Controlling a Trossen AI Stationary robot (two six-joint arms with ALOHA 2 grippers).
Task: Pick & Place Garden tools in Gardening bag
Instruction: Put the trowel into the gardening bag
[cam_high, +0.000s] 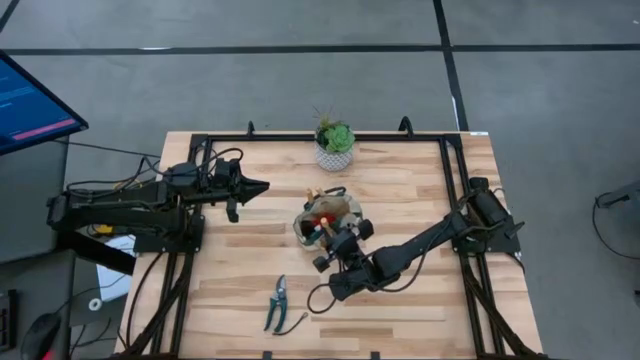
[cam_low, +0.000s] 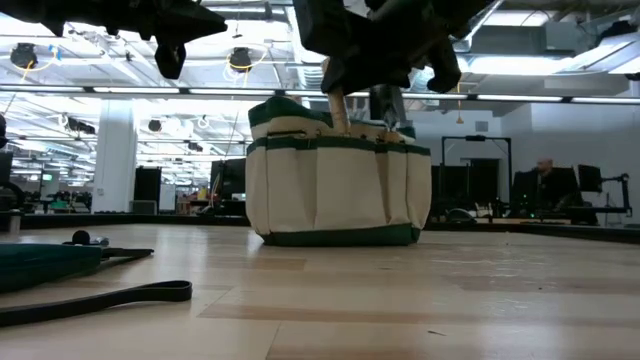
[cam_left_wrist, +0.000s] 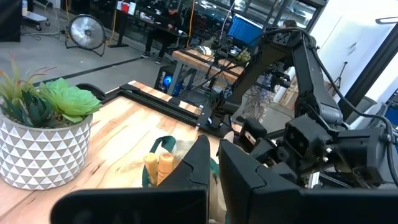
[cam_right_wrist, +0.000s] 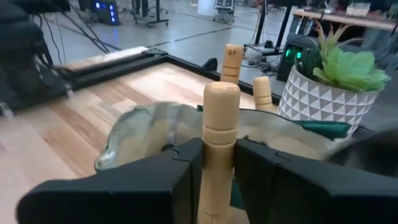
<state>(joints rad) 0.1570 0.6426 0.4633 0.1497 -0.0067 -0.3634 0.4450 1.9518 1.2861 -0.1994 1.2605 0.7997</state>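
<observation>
Right gripper (cam_right_wrist: 217, 163) clamped on upright wooden tool handle (cam_right_wrist: 221, 134), directly above gardening bag (cam_low: 335, 180) opening; lower straight down. Left gripper (cam_high: 250, 187) closed, idle, left of bag.

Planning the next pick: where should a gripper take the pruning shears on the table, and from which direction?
Best guess: the pruning shears lie flat on the bare wood of the table, closed, handles pointing to the front edge, with a loose strap beside them. Come straight down and pinch across both handles near the pivot, fingers crosswise to the length. The right gripper is occupied, shut on a wooden-handled tool over the gardening bag.
</observation>
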